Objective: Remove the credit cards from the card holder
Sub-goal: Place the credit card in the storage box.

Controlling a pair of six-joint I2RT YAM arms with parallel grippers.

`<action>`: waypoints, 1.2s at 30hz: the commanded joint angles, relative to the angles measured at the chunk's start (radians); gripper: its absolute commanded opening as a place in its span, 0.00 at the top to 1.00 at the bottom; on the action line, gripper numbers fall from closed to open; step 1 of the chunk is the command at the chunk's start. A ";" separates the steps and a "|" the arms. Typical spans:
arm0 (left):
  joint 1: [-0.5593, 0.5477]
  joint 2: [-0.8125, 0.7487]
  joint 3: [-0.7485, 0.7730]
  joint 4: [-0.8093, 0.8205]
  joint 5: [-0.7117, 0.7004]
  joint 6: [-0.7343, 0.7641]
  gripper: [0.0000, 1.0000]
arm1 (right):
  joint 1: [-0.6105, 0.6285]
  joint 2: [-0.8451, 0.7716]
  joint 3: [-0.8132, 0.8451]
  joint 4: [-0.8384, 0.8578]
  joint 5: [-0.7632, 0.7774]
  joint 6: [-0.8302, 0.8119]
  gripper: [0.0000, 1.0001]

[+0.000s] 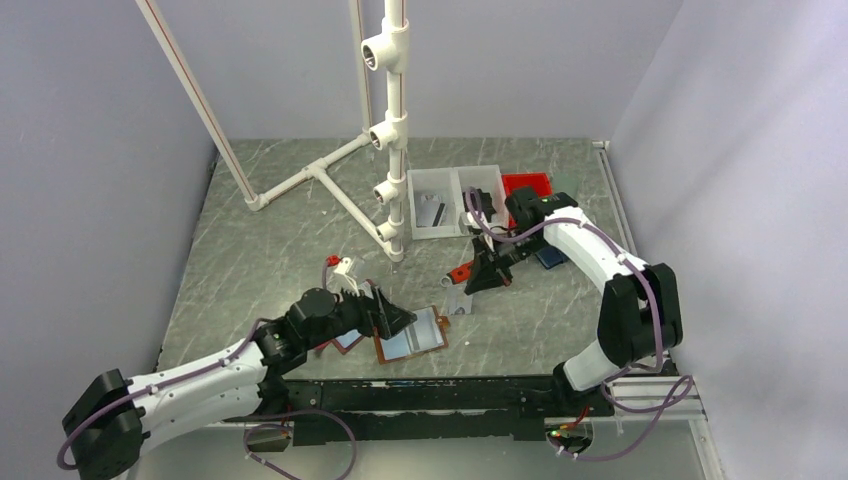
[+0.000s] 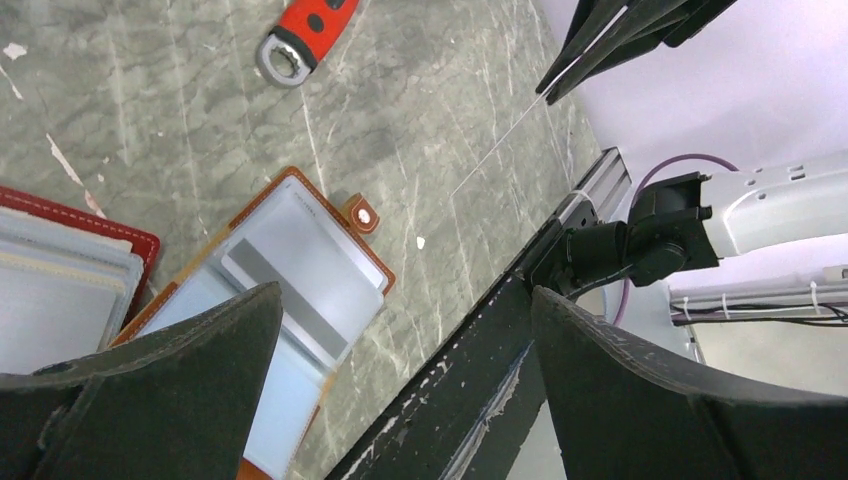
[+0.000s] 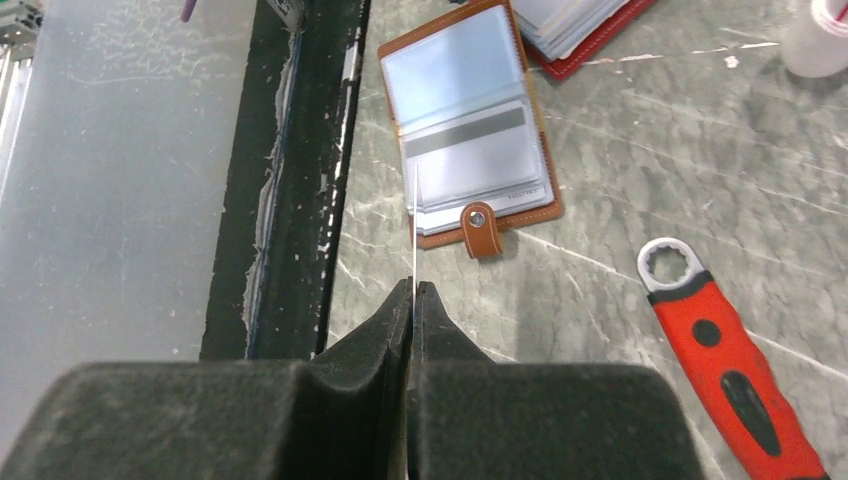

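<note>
Right pincer (image 3: pixel 413 290) is pressed together on a thin card (image 3: pixel 413 230). In the wrist views we see the card edge-on, as a pale sliver sticking out past the tips toward the card holder (image 3: pixel 470 130). Left pincer (image 2: pixel 405 300) stands wide apart with nothing between its fingers, hovering over the holder's lower-left part in the left wrist view.

The holder is brown and lies open and flat on the counter (image 3: pixel 620 200), low centre in the top view, with its snap tab toward the right pincer. One more card with a dark stripe (image 3: pixel 465 145) shows in the lower sleeve. We can't tell whether others sit under it.

Step in hand, as we judge it: get the gripped card clear of the holder and put down.
- Keep the pull in line with the card's plane. Twisting could bend it or make it slip, since the grip is only on an edge.
- Set it on bare counter, away from the red-handled wrench (image 3: pixel 720 350) at lower right of the right wrist view and the red wallet (image 2: pixel 60 240) just beside the holder.
- For the striped card, the left pincer probably needs to pin the holder's far flap first. The holder looks light and could drag along.
- Go for the card's exposed edge, not the plastic sleeve.
</note>
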 commanded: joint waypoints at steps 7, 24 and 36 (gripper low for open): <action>0.001 -0.123 -0.068 -0.061 -0.070 -0.215 0.01 | -0.076 -0.091 0.001 0.018 -0.006 -0.025 1.00; 0.000 -0.183 0.019 -0.221 -0.092 -0.158 0.01 | -0.167 -0.193 -0.031 0.100 0.006 0.050 1.00; 0.001 -0.328 -0.016 -0.196 -0.103 0.020 0.00 | -0.169 -0.165 0.025 0.162 0.098 0.131 1.00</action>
